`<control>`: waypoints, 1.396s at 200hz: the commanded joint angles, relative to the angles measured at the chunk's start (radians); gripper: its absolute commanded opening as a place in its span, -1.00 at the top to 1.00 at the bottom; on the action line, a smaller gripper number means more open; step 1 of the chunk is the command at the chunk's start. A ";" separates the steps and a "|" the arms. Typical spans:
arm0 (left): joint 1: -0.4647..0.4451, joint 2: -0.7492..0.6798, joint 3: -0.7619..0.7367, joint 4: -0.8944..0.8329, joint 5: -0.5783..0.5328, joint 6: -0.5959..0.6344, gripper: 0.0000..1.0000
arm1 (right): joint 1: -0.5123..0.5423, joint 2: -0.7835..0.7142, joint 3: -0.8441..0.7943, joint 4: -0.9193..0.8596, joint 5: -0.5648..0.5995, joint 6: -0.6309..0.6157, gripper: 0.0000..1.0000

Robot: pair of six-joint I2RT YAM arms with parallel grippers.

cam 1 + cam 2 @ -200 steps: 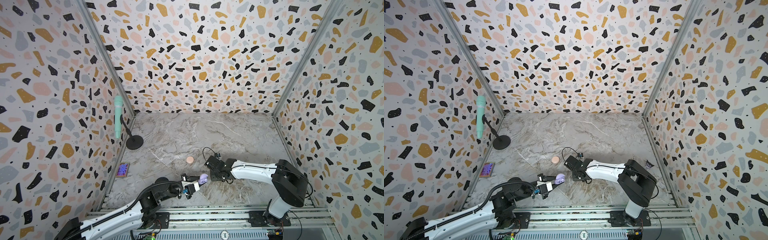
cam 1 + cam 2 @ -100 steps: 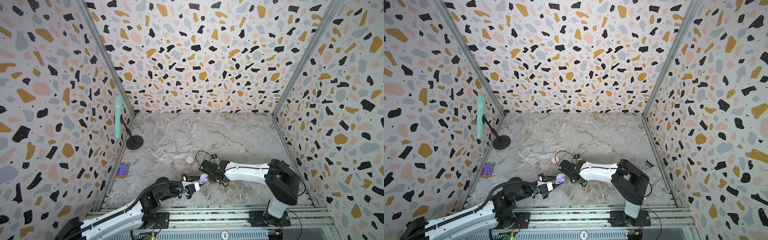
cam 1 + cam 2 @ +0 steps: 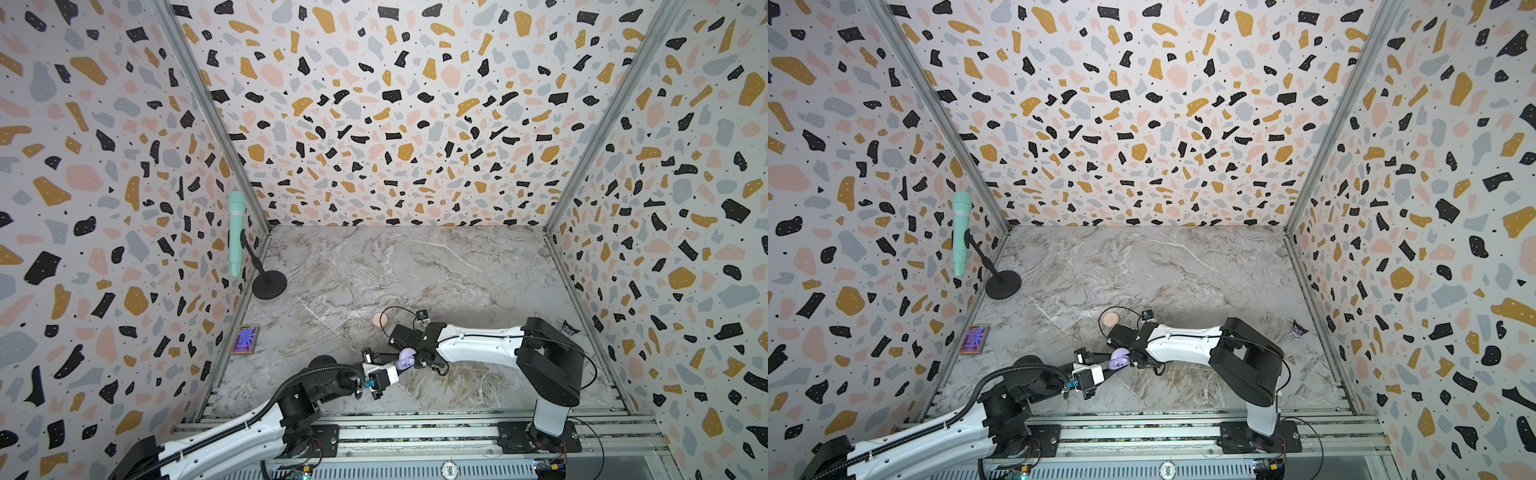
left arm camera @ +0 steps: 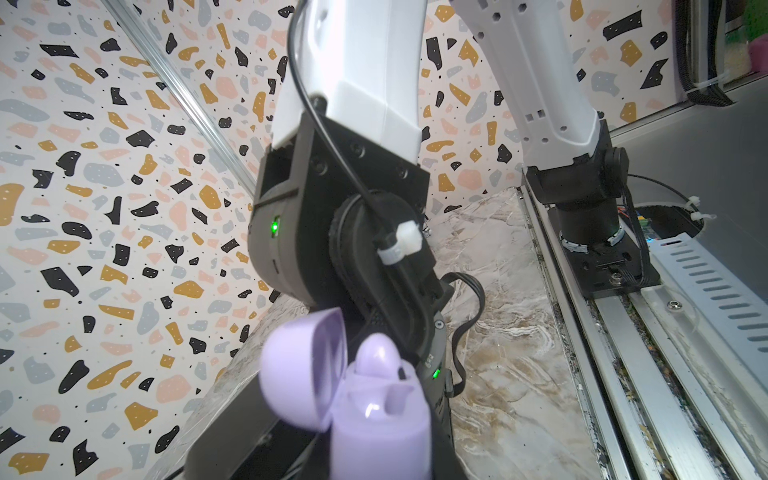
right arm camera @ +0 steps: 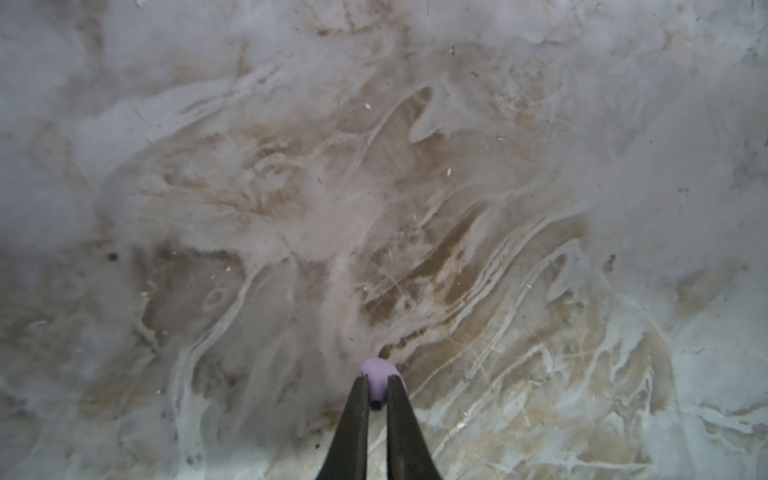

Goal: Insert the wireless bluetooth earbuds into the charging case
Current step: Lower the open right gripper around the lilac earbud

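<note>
My left gripper is shut on the lavender charging case, held upright with its lid hinged open; one socket shows empty. A rounded lavender bud shows at the case's far rim, and I cannot tell whether it sits in the case. My right gripper is shut on a lavender earbud over bare table. In both top views the case hangs low between the left gripper and the right gripper, which is close beside it.
A round pink case lies shut just behind the right wrist. A mint microphone on a black stand is at the back left. A small colourful card lies by the left wall, a dark scrap by the right wall.
The right arm has swung left and brought its gripper up beside the lavender case. The left arm and the case have stayed put.
</note>
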 commanded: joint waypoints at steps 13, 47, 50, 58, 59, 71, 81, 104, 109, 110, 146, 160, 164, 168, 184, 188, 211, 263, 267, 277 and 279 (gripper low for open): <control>-0.002 -0.025 0.014 0.050 -0.014 0.002 1.00 | 0.028 0.026 0.040 -0.081 0.033 0.030 0.77; -0.002 -0.050 0.003 0.077 -0.026 -0.010 1.00 | 0.037 0.050 0.066 -0.114 0.054 0.035 0.77; -0.002 -0.053 0.001 0.077 -0.026 -0.011 1.00 | 0.037 0.051 0.066 -0.114 0.055 0.035 0.78; -0.002 -0.059 0.000 0.079 -0.026 -0.012 1.00 | 0.038 0.053 0.067 -0.118 0.058 0.036 0.77; -0.002 -0.060 0.000 0.080 -0.026 -0.012 1.00 | 0.037 0.054 0.067 -0.118 0.058 0.036 0.78; -0.002 -0.072 -0.005 0.094 -0.031 -0.021 1.00 | 0.039 0.056 0.072 -0.124 0.063 0.037 0.77; -0.001 -0.080 -0.009 0.102 -0.038 -0.024 1.00 | 0.043 0.057 0.077 -0.126 0.065 0.038 0.77; 0.002 -0.098 -0.014 0.111 -0.049 -0.028 1.00 | 0.048 0.065 0.090 -0.131 0.061 0.036 0.77; 0.003 -0.100 -0.016 0.113 -0.050 -0.029 1.00 | 0.048 0.065 0.090 -0.130 0.057 0.036 0.78; 0.003 -0.102 -0.016 0.113 -0.050 -0.030 1.00 | 0.047 0.065 0.090 -0.130 0.056 0.036 0.78; 0.005 -0.104 -0.014 0.110 -0.051 -0.029 1.00 | 0.048 0.060 0.091 -0.112 0.031 0.032 0.77; 0.006 -0.106 -0.014 0.109 -0.050 -0.029 1.00 | 0.047 0.061 0.090 -0.108 0.024 0.029 0.78; 0.006 -0.106 -0.014 0.109 -0.049 -0.030 1.00 | 0.049 0.063 0.091 -0.108 0.023 0.030 0.78; 0.006 -0.105 -0.014 0.109 -0.049 -0.030 1.00 | 0.049 0.064 0.094 -0.108 0.024 0.030 0.77; 0.006 -0.106 -0.014 0.107 -0.047 -0.029 1.00 | 0.056 0.072 0.103 -0.116 0.026 0.034 0.78; 0.006 -0.106 -0.014 0.107 -0.047 -0.031 1.00 | 0.056 0.074 0.102 -0.116 0.023 0.034 0.78; 0.006 -0.105 -0.013 0.106 -0.044 -0.032 1.00 | 0.056 0.066 0.094 -0.098 0.006 0.033 0.75; 0.006 -0.099 -0.009 0.097 -0.035 -0.032 1.00 | 0.032 0.021 0.044 -0.046 -0.035 0.014 0.69; 0.005 -0.100 -0.009 0.096 -0.036 -0.032 1.00 | 0.031 0.019 0.042 -0.044 -0.035 0.012 0.68; 0.005 -0.100 -0.008 0.095 -0.035 -0.031 1.00 | 0.030 0.014 0.038 -0.041 -0.035 0.011 0.68; 0.005 -0.100 -0.008 0.095 -0.034 -0.031 1.00 | 0.030 0.013 0.038 -0.040 -0.036 0.011 0.67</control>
